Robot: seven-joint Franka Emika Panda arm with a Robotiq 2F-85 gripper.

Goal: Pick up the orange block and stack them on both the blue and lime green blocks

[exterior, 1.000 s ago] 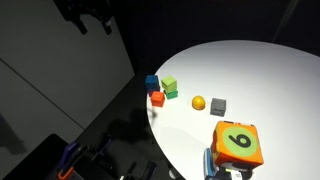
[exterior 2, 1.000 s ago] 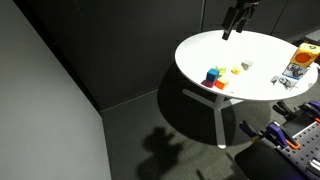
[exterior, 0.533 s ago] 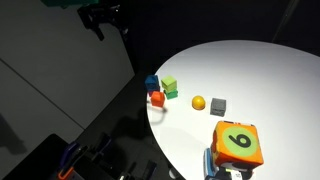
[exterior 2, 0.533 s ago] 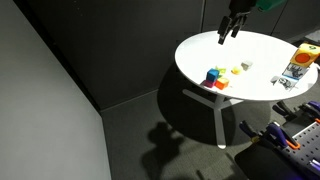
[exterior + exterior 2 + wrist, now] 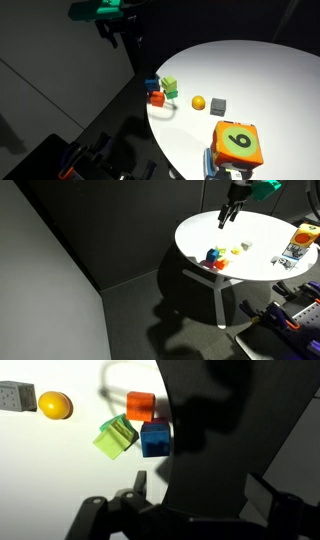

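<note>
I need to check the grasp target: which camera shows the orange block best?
The wrist view: the orange block fills far more of the picture there, seen from above beside the blue block and lime green block. In both exterior views it is only a small, distant patch.

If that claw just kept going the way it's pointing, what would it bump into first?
Probably the table rim beside the blue block; the gripper hangs high above, so depth is unclear.

Gripper (image 5: 122,35) is displaced rightward and lower in an exterior view, closer to table (image 5: 255,80). Teal arm housing (image 5: 265,189) is brought further into frame.
</note>
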